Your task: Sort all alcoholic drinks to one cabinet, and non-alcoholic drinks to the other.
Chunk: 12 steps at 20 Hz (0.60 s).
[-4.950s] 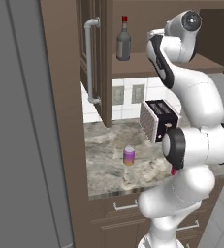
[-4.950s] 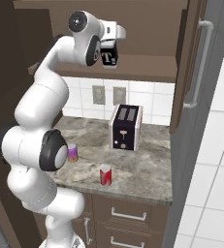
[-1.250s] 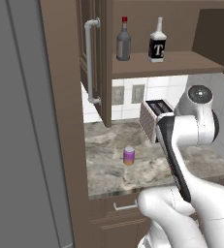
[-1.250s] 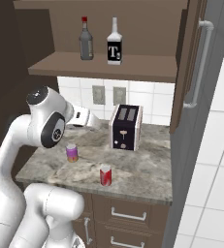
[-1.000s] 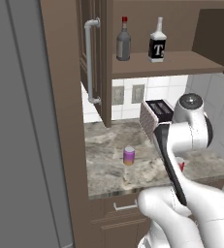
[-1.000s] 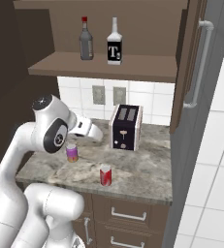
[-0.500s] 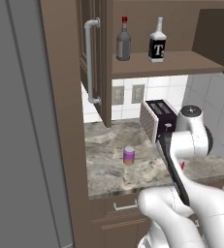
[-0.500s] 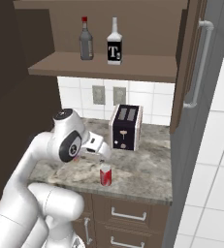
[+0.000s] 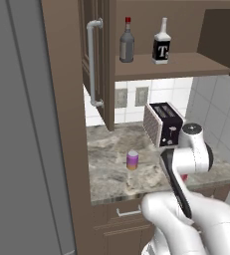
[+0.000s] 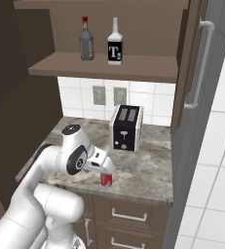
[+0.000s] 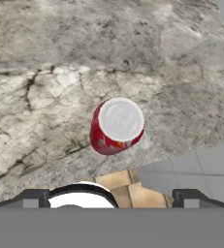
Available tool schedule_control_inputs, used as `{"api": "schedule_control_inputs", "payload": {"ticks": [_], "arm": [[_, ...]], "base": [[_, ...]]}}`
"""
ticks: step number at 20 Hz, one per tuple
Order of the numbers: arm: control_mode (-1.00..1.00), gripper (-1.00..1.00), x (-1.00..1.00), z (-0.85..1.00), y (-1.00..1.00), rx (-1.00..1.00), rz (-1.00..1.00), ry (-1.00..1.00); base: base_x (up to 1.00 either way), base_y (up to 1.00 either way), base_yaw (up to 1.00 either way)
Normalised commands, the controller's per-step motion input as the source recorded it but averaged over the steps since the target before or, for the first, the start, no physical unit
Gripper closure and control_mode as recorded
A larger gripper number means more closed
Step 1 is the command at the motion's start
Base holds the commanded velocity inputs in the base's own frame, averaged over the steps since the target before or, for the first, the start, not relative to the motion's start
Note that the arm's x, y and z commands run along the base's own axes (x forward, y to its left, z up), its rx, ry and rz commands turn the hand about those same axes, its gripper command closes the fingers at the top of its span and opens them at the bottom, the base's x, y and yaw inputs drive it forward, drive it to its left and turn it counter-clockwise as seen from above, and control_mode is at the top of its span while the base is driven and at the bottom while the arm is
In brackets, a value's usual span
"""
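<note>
Two bottles (image 9: 127,41) on the shelf (image 9: 186,63), two cans (image 9: 132,160) on the counter (image 9: 106,174).

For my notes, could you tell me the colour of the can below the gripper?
Red can with a silvery top, clearest in the hand view.

Brown cabinets (image 10: 148,209), open door (image 9: 99,60), marble counter (image 10: 148,170), white tile wall (image 10: 148,104), black toaster (image 10: 126,127).

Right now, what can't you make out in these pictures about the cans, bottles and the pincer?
- Red can: right base view, the arm's hand covers its upper part.
- Pincer: hand view, its base is cut off by the bottom edge.
- Square bottle: right base view, label mark beside the T too small to read.
- Purple can: left base view, print too small.
</note>
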Motion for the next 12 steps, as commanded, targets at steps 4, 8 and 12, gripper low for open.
{"api": "schedule_control_inputs", "payload": {"ticks": [4,8,12], "arm": [[-1.0,-1.0,0.06,-0.15,-0.13,0.0,0.0,0.0],[-1.0,-1.0,0.14,-0.14,-0.15,0.0,0.0,0.0],[-1.0,-1.0,0.23,-0.28,-0.06,0.0,0.0,0.0]], "base": [[0.0,0.0,0.0],[0.0,0.0,0.0],[0.0,0.0,0.0]]}}
